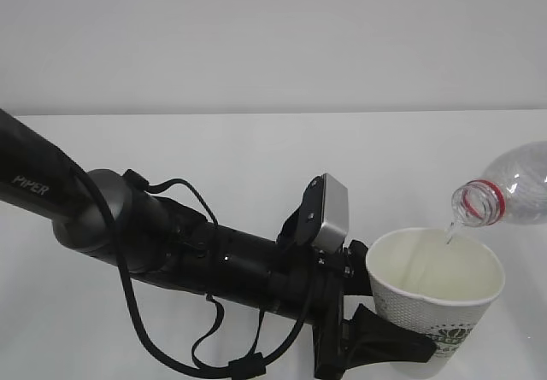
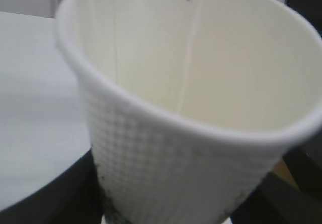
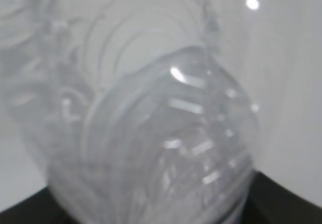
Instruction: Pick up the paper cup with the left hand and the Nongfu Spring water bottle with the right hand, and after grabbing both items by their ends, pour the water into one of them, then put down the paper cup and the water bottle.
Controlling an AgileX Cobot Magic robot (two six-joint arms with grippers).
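**At the near right: bottle tipped over the held cup**

At the near right of the table point(image 1: 256, 158), the paper cup point(image 1: 436, 290) stands upright in the left hand point(image 1: 363, 333). The cup sits just at the tip of this black arm, to the right of the silver-grey box point(image 1: 329, 213) on the wrist. The black fingers point(image 1: 389, 342) of the left hand lie against the lower part of the cup wall, one on each side, so the hand is partly spread and it pinches the cup between them. In the left wrist view the cup point(image 2: 186, 133) fills almost the whole picture, mouth up and a little tilted, with dark fingers point(image 2: 45, 204) at its base.

Above and to the right of the cup rim is the Nongfu Spring water bottle point(image 1: 513, 184). Its long axis is nearly level, and the open neck with the red ring points left and a little down, toward the cup. A thin stream of the water point(image 1: 449, 230) falls from the neck into the cup, close to the far right side of the rim.

The right hand point(image 3: 282, 199) is seen only as dark edges under the bottle point(image 3: 151, 133) in the right wrist view. The bottle body lies between these edges, so the hand is partly spread and it grips the bottle.
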